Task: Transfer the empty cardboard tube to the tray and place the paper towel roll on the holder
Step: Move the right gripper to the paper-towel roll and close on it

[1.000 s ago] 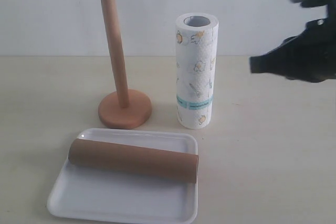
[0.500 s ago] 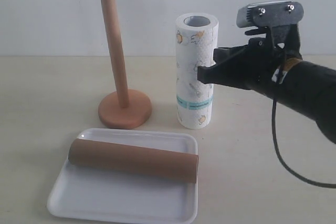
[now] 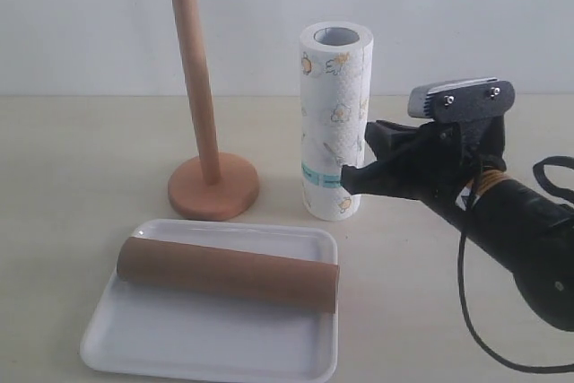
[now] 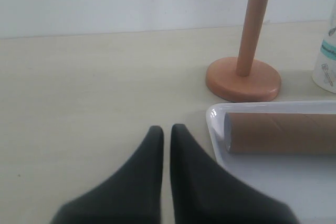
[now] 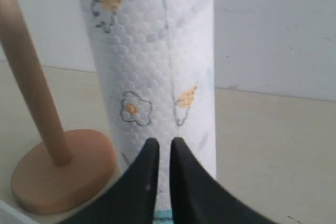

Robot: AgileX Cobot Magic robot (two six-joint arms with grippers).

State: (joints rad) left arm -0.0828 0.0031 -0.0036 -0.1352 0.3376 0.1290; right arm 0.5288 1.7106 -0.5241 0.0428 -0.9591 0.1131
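Pale tabletop (image 3: 81,150) runs back to a plain white wall, and against half a second ago the right gripper (image 3: 350,178) has dropped from the middle of the paper towel roll (image 3: 334,87) to its lower part, level with the teal band. From the wrist camera I see its jaws drawn together with only a thin slit between them, tips pointing at the roll's side; whether they touch the paper I cannot tell. Nothing else has shifted. The roll stands upright on the table, white with small yellow drawings, its hollow core showing at the top, just to the right of the holder (image 3: 203,145) and apart from it. The holder's rod is bare. The empty cardboard tube (image 3: 229,273) lies on its side across the tray (image 3: 117,340), which sits in front of the holder. The left gripper (image 4: 161,132) hangs beside the tray's edge, jaws also pressed together. Open tabletop lies left of the holder and right of the roll, around my right arm.
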